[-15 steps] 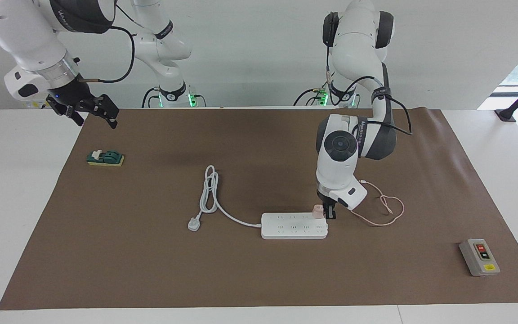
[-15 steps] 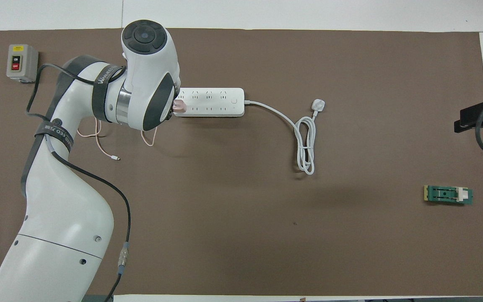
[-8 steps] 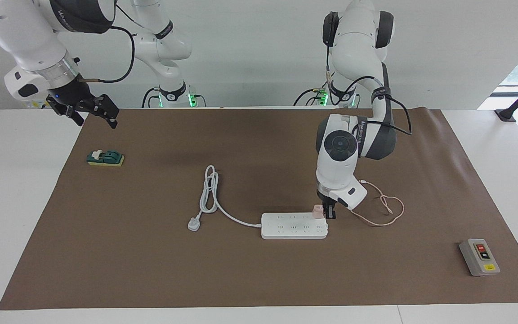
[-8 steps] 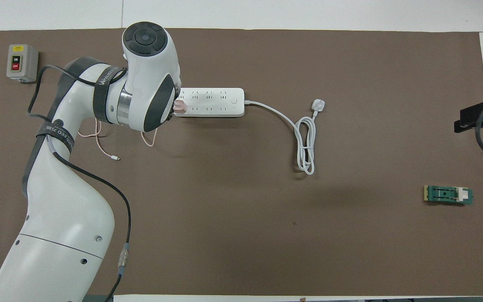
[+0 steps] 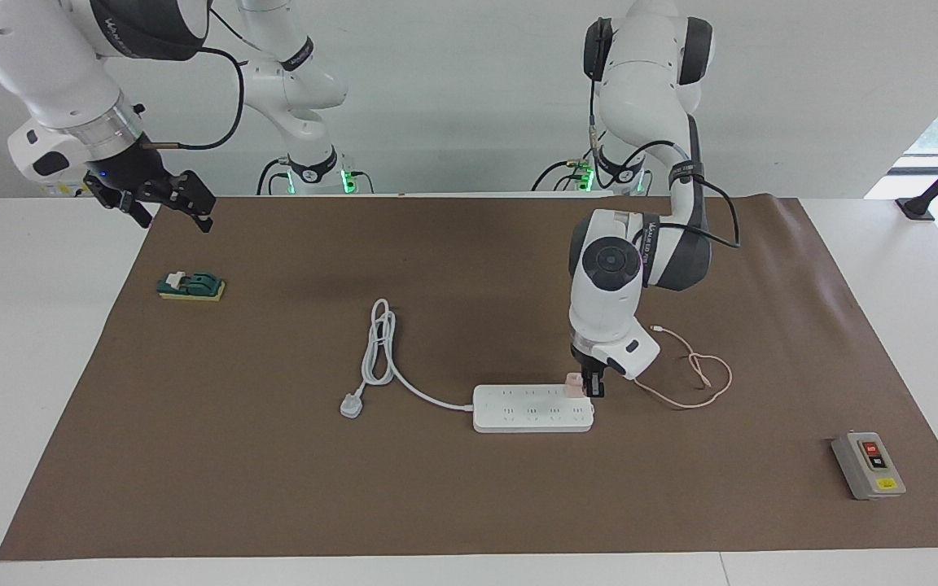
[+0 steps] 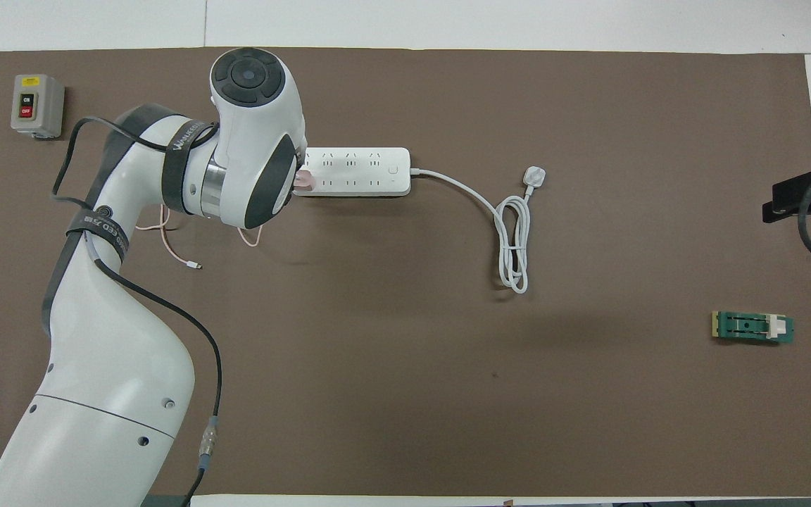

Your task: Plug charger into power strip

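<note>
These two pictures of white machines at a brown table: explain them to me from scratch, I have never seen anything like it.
They show two robot arms, each ending in a two-finger gripper. One picture is taken from across the table and faces the robots; the other looks down from above their own end.

On the brown mat lie a white power strip with its cord and plug, a grey switch box and a small green part.

The left gripper is shut on the pink charger, holding it on the end of the strip toward the left arm's end of the table. The charger's thin pink cable trails on the mat, nearer to the robots than the strip.

The right gripper waits open in the air over the mat's side edge.
</note>
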Action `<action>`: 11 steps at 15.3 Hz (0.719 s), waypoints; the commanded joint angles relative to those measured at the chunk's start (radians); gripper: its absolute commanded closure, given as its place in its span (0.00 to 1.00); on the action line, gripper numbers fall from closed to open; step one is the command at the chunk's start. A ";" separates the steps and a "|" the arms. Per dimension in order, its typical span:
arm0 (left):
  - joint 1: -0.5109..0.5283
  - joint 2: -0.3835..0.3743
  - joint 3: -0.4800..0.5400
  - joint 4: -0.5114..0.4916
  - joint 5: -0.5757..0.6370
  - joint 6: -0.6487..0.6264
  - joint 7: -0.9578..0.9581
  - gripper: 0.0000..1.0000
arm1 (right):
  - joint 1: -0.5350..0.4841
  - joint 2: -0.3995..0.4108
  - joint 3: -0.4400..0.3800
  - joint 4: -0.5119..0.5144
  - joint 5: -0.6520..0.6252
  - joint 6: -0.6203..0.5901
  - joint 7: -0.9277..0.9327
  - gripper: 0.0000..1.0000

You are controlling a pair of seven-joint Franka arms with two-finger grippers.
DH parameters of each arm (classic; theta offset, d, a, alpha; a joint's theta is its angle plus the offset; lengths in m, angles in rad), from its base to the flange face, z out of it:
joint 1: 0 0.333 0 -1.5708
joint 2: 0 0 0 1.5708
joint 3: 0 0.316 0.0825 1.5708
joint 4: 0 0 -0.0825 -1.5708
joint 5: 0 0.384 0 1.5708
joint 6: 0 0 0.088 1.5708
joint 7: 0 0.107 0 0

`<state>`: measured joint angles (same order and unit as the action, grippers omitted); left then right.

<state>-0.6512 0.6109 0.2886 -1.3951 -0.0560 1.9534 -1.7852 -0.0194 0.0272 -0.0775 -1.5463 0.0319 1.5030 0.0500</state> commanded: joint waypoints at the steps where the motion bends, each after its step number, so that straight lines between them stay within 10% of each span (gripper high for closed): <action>1: -0.031 -0.027 0.009 -0.102 -0.010 0.041 0.010 1.00 | -0.010 -0.012 0.013 -0.009 -0.020 0.003 0.010 0.00; 11: -0.036 -0.025 0.009 -0.114 0.016 0.059 0.018 1.00 | -0.008 -0.012 0.013 -0.009 -0.020 0.003 0.011 0.00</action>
<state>-0.6591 0.5878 0.2894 -1.4475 -0.0427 2.0061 -1.7846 -0.0194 0.0272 -0.0775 -1.5463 0.0319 1.5030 0.0500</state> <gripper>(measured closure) 0.692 0.000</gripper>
